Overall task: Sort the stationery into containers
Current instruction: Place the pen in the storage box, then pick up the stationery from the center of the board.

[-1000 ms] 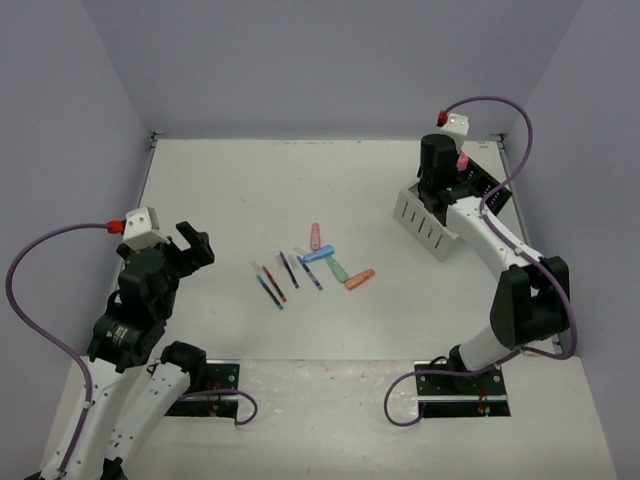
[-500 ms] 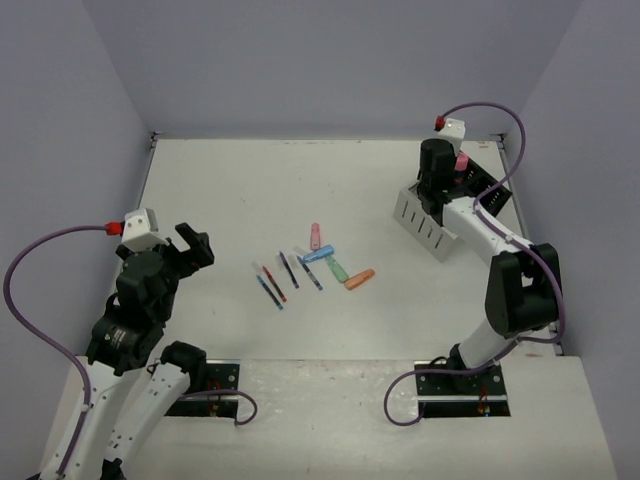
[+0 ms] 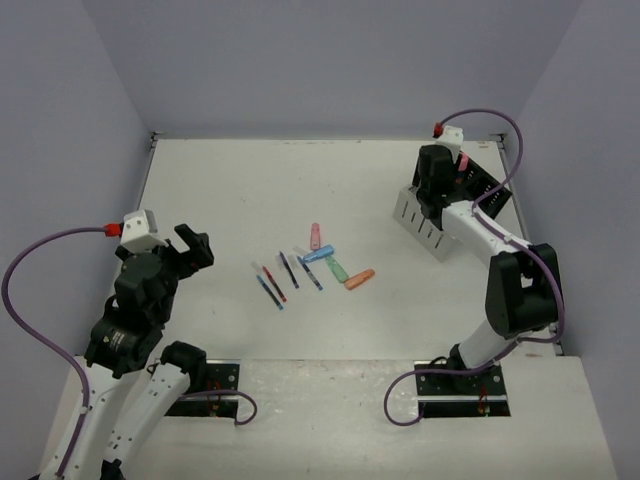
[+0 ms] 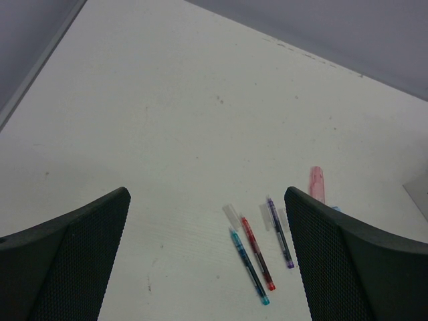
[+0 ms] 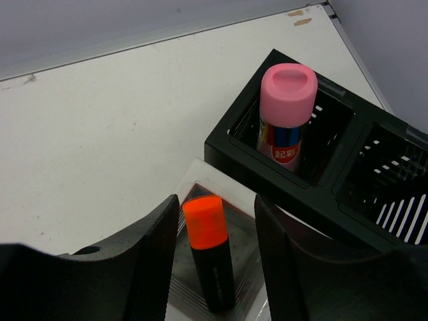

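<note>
An orange-capped black highlighter (image 5: 208,254) stands inside the white container (image 5: 200,172). My right gripper (image 5: 217,204) is open around it, with a gap showing on the right side. The stubby pink cylinder (image 5: 287,114) stands in the black container (image 5: 267,175) just behind. Several pens (image 3: 280,277) and loose highlighters (image 3: 335,262) lie mid-table. In the left wrist view a teal pen (image 4: 249,266), a red pen (image 4: 257,253) and a purple pen (image 4: 279,231) lie ahead of my left gripper (image 4: 206,194), which hangs wide open and empty above the table.
The white container (image 3: 425,225) and black container (image 3: 482,185) sit side by side at the far right near the wall. A pink highlighter (image 4: 316,184) lies beyond the pens. Grey walls enclose the table on three sides.
The right jaws have parted from the orange-capped highlighter, leaving it standing in the white container. The right wrist has moved down slightly. The left arm has barely moved.
</note>
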Controlling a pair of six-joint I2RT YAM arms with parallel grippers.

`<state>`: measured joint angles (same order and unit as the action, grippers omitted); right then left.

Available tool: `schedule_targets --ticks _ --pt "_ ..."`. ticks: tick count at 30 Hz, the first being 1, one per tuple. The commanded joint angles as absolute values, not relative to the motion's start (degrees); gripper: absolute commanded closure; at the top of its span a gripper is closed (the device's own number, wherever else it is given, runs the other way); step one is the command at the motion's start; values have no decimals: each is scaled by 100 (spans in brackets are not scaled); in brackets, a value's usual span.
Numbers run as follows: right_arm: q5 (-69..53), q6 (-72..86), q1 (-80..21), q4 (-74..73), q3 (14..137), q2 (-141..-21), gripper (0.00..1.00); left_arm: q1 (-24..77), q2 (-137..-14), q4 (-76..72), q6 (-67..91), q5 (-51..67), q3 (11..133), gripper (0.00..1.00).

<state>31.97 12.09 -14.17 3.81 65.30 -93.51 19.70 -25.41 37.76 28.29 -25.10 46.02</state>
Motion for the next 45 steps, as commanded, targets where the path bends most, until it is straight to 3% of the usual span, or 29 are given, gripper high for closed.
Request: schedule_targets --ticks 1,7,12,15,19,25,28,30,34,38,42,45 --pt "3131 1503 -1503 432 6403 -8645 48 2013 -2496 3527 2696 -2503 4535 0" --pt "2453 1585 -2078 -471 6358 -7660 49 2016 -2540 3530 2701 -2525 4535 0" --pt "1788 1899 -2962 -2114 6232 -7153 46 2013 -2727 3542 2716 -2566 4535 0" --pt "1393 2150 -3491 -2351 5759 -6864 39 2013 -2945 3573 2731 -2566 4558 0" --pt "453 2232 -3883 -2329 5204 -6925 37 2013 -3295 3603 2725 -2488 4605 0" --pt "1004 3005 -4141 -2473 4894 -7301 40 2013 -3799 3713 2794 -2408 4809 0" --pt "1242 3156 -4166 -2439 4752 -6996 40 2013 -4399 3795 2850 -2086 5146 0" --pt "1550 3297 -4165 -2554 4712 -6587 39 2014 -5266 3668 2927 -1223 5406 0" --pt "2118 3903 -4157 -2615 4550 -5784 41 2330 -6910 3343 3277 -774 6131 0" --pt "2081 4222 -4154 -2314 4018 -4798 42 3481 -8631 3244 3599 -1515 7190 0" --pt "2007 4226 -4157 -2508 3947 -4536 43 4080 -10138 3688 3867 -2446 8410 1" --pt "1797 4183 -4157 -2562 3930 -4534 43 4313 -11301 4124 4003 -2672 9356 7"
